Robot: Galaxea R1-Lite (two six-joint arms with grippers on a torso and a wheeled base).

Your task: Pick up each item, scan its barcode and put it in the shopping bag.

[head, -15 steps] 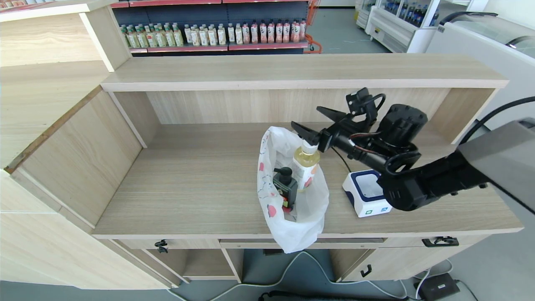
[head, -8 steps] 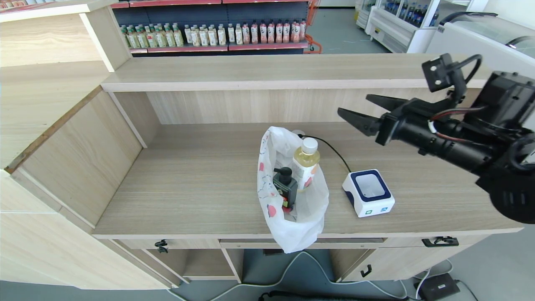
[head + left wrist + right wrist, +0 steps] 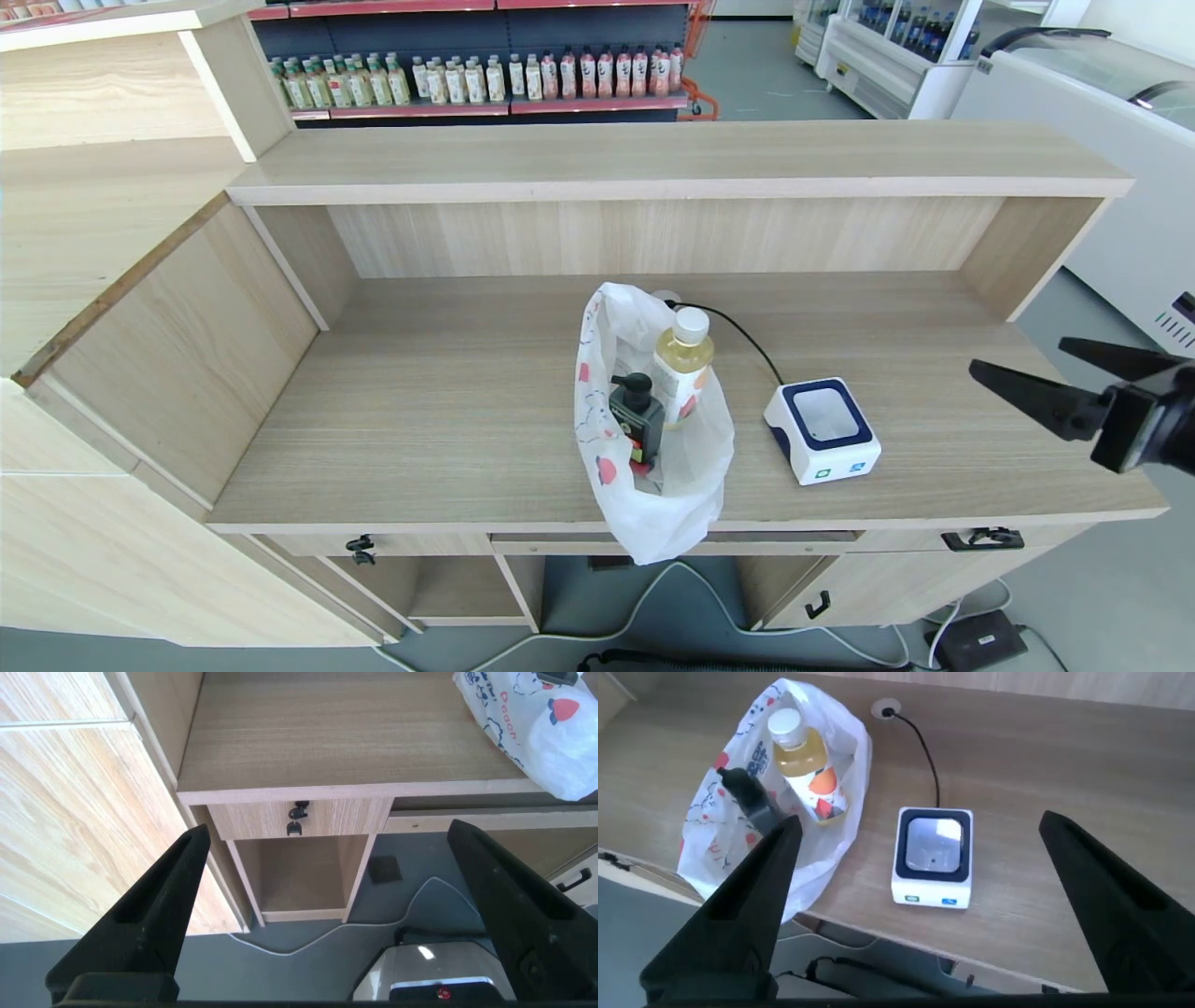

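Observation:
A white shopping bag (image 3: 653,485) with red prints stands at the counter's front edge, its mouth open. Inside it, upright, are a yellow-liquid bottle (image 3: 684,359) with a white cap and a dark pump bottle (image 3: 638,415). My right gripper (image 3: 1016,355) hangs open and empty over the counter's right end, well clear of the bag. In the right wrist view the bag (image 3: 710,849), the yellow bottle (image 3: 808,765) and the pump bottle (image 3: 752,798) lie beyond my right gripper (image 3: 920,821). My left gripper (image 3: 329,831) is open and empty, raised before the counter's front, with the bag (image 3: 551,737) off to one side.
A white and blue barcode scanner (image 3: 822,429) sits right of the bag, its cable running to a hole near the back wall; it also lies ahead in the right wrist view (image 3: 934,854). A keyed drawer (image 3: 299,819) is under the counter's front edge. A raised ledge (image 3: 672,159) borders the back.
My right gripper, open throughout, has drawn back from just above the yellow bottle's cap to the right, then down to the counter's right end. The bottle stays in the bag.

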